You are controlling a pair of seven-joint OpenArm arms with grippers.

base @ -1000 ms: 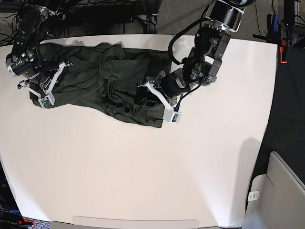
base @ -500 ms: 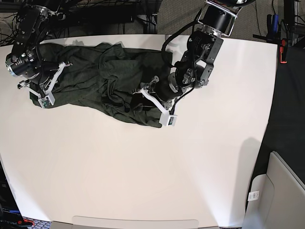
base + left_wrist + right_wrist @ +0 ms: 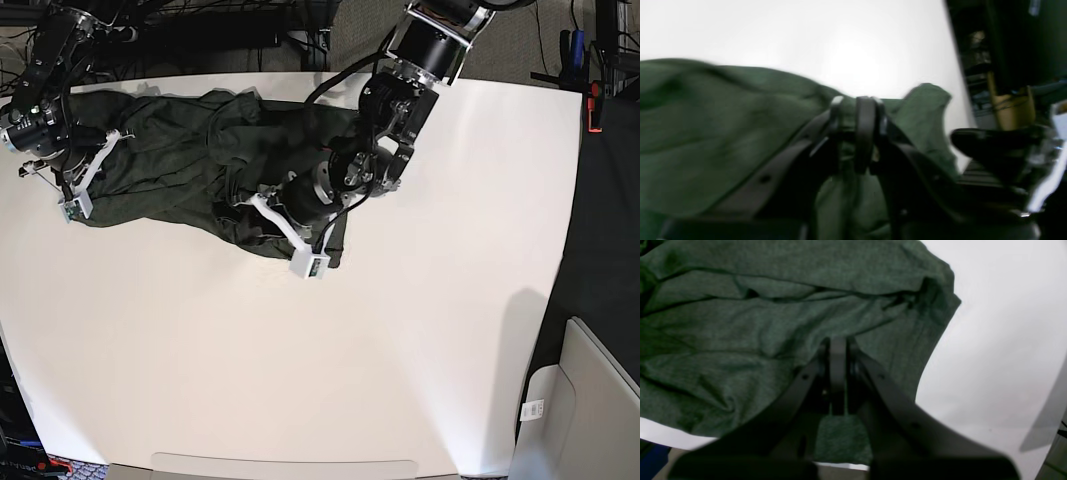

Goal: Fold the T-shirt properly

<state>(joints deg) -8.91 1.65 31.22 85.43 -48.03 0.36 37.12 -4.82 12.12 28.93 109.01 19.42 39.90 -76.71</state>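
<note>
The dark olive-green T-shirt (image 3: 170, 165) lies crumpled along the far side of the white table (image 3: 400, 350), from the far left corner to the middle. My left gripper (image 3: 268, 215) is closing empty above its near right part; the left wrist view shows no fabric pinched between the closing fingers (image 3: 865, 110). My right gripper (image 3: 75, 195) is at the shirt's left end. In the right wrist view its fingers (image 3: 838, 350) are closed above the cloth (image 3: 740, 323), holding nothing.
A grey bin (image 3: 595, 400) stands off the table's near right corner. A red and blue tool (image 3: 592, 95) hangs at the far right edge. Cables and dark gear sit behind the table. The table's edge (image 3: 666, 436) lies close under the right gripper.
My left gripper has moved left and toward the front, but the shirt's right edge has stayed in place. My right gripper has shifted left, but the shirt's left end stayed in place.
</note>
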